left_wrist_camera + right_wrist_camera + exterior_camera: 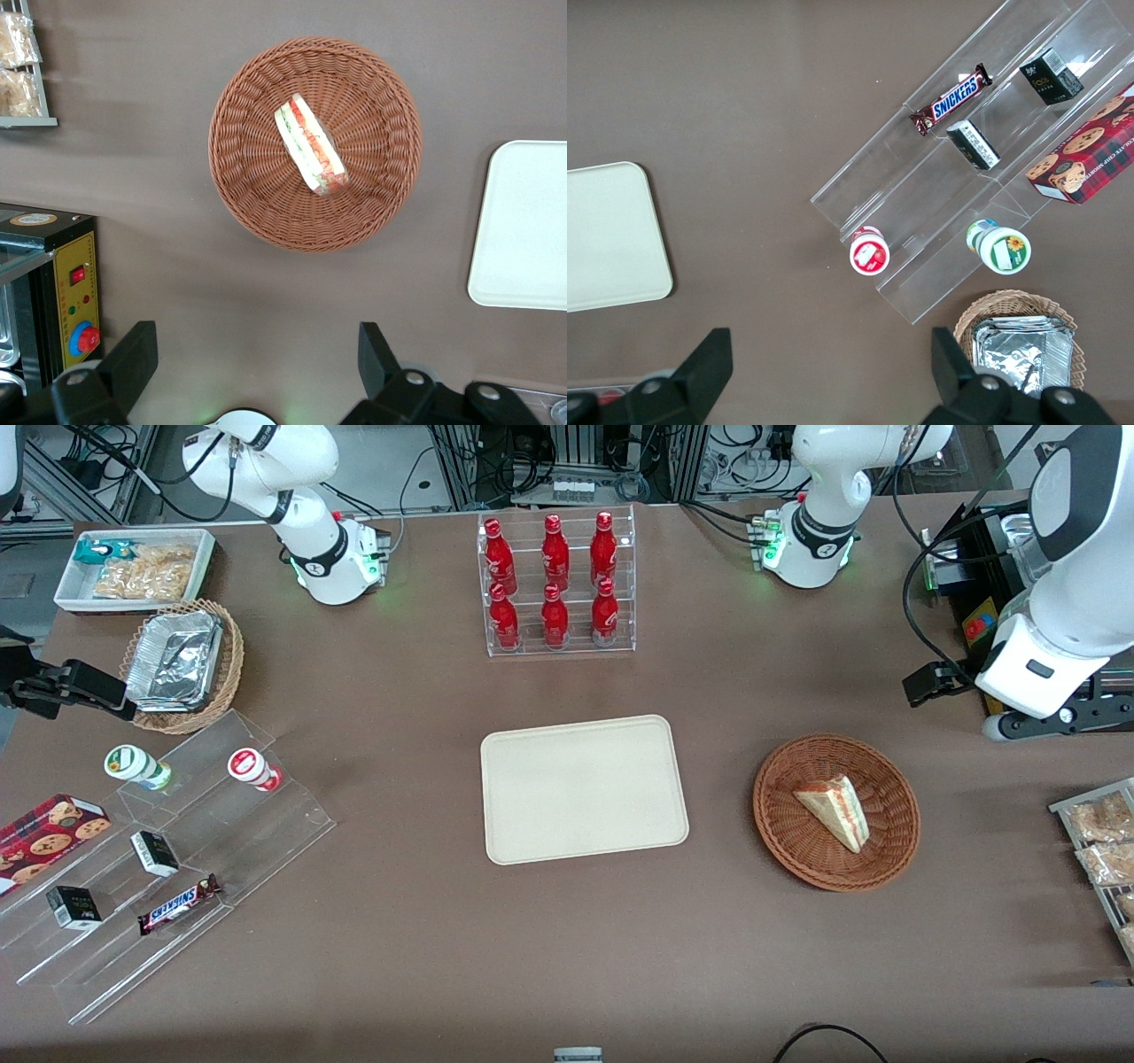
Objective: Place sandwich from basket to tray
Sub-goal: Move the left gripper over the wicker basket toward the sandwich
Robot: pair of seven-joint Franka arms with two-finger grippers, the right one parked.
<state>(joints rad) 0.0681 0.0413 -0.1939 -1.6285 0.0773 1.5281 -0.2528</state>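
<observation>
claw (257, 359): left arm's, fingers spread wide, holding nothing; hangs high over bare table near the working arm's end, apart from the basket, nothing between the fingers.
claw in front view: a black finger shows just left of the white wrist body; the other fingertip not made out there.
basket (315, 143): round reddish-brown wicker, on the table toward the working arm's end, well in from the edges, beside the tray with a gap of bare table between.
sandwich (309, 146): lying in the basket, about mid-floor, a little off centre; white bread faces, red/orange/green filling along one long edge; its point aims at the basket rim nearer the front camera.
tray (583, 788): cream, flat, nothing on it, mid-table; bottle rack (556, 582) farther from the front camera than it.
stage: looks like the start, approach not yet made, sandwich untouched.
handling (guess): light, soft, squashes easily; layers may slide apart; not slippery.
grip (guess): pinch across the two bread faces at the thick middle of the wedge, not the thin tip; gentle squeeze.
risk: wicker wall low, but a finger could catch the weave.
</observation>
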